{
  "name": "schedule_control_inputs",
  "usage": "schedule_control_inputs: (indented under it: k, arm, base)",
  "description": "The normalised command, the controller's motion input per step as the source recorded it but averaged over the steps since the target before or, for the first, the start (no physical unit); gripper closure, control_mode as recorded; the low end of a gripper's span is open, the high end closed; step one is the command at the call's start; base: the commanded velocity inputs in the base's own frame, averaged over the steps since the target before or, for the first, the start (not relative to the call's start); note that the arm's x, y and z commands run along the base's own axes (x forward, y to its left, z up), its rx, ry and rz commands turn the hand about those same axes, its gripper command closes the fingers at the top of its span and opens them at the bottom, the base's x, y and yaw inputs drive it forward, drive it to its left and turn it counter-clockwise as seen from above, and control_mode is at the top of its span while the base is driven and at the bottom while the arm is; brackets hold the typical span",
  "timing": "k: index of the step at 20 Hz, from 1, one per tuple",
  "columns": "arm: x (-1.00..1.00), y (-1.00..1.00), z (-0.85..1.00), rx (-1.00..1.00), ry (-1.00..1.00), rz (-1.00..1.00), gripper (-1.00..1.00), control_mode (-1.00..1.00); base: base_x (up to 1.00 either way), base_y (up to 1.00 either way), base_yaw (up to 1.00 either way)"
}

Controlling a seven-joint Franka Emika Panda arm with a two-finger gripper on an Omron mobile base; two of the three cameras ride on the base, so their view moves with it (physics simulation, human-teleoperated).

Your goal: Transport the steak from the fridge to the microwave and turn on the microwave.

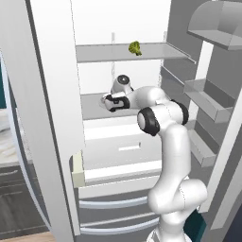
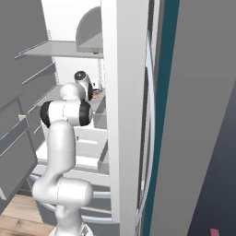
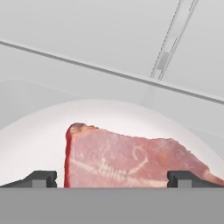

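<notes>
Gripper (image 3: 112, 177) jaws apart, straddling steak (image 3: 131, 159) on white plate (image 3: 35, 144) inside fridge (image 1: 56, 118); grasp, transfer, microwave start all pending.

The white arm rises from its base, bends at the dark elbow joint and reaches forward and level, its pincer (image 3: 112, 177) with both dark fingertips spread wide apart.

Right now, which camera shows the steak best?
The hand view: the steak lies close up on a white plate, marbling clear, between the open tool's tips. The right base view catches just a reddish sliver beside the arm. In the left base view the arm hides it.
</notes>
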Motion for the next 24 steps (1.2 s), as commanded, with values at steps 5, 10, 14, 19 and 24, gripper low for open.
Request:
schedule_control_inputs:
  k: [5,10,14,19,24]
  arm:
    - [0.0,0.0,-0.28,0.0,0.0,0.0,-1.0,-1.0]
    - [-0.02,0.0,-0.3,0.0,0.0,0.0,-1.0,-1.0]
    - [-0.07,-0.03,-0.3,0.0,0.0,0.0,1.0,-1.0]
    - [-0.14,-0.16,-0.28,0.0,0.0,0.0,1.0,-1.0]
    - [-0.13,-0.13,-0.28,0.01,0.0,0.0,1.0,-1.0]
  base:
    - [0.0,0.0,0.0]
    - [0.0,0.0,0.0]
    - [0.0,0.0,0.0]
    - [0.0,0.0,0.0]
    - [0.0,0.0,0.0]
